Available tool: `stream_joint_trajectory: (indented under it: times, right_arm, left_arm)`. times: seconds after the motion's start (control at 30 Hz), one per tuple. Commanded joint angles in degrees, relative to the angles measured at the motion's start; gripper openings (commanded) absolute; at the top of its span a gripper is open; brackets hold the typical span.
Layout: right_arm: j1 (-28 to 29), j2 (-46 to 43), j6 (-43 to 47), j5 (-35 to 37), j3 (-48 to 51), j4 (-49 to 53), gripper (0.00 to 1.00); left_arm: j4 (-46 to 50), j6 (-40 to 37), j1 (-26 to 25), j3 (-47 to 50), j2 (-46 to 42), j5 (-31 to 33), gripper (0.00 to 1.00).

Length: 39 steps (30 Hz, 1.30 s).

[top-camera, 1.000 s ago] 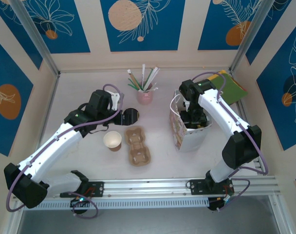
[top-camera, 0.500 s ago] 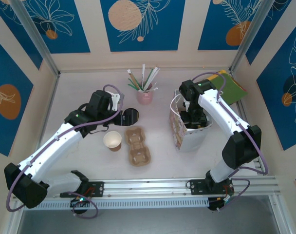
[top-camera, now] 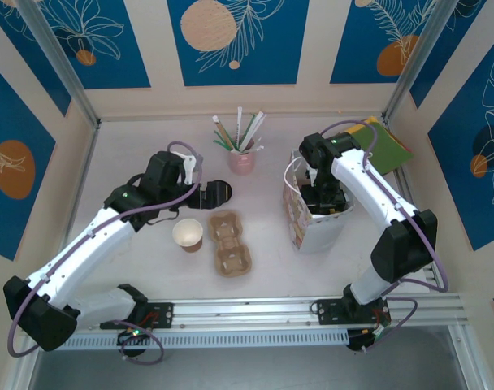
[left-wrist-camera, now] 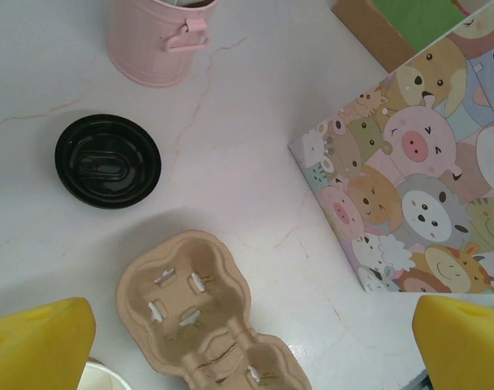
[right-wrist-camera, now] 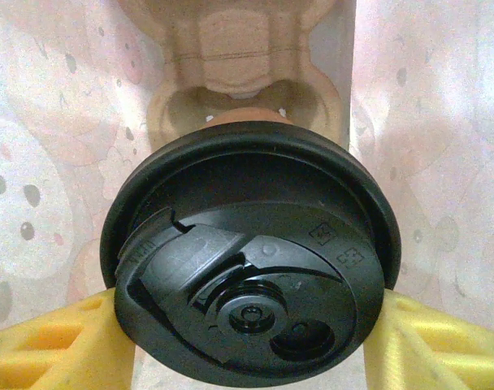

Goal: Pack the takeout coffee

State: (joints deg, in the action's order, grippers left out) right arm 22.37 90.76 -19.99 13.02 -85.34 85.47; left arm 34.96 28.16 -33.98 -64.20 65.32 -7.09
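- Centre frame: right gripper (right-wrist-camera: 249,345) is clamping the takeout coffee (right-wrist-camera: 251,244) by its black lid, inside the cartoon bag (top-camera: 304,231).
- Lower frame: left gripper (left-wrist-camera: 249,341) is hovering, jaws gaping wide, over the pulp tray (left-wrist-camera: 206,317).

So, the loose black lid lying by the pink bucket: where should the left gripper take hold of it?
By its rim, straight from above. The lid lies flat on the table, so only opposite points of its round edge offer a hold. The open left gripper would probably straddle it, keeping clear of the pink bucket.
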Motion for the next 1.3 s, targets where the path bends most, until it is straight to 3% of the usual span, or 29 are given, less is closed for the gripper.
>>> stream_joint_trajectory:
  times: [0.0,1.27]
  right_arm:
    - [-0.31,-1.72,-0.40,-1.14,0.88,1.00,0.64]
    - [-0.66,-1.37,-0.06,-1.85,1.18,-0.31,0.64]
  left_arm:
    - [0.72,0.14,0.36,0.66,-1.07,1.64,1.00]
    - [-0.07,0.23,0.31,0.14,0.42,0.51,1.00]
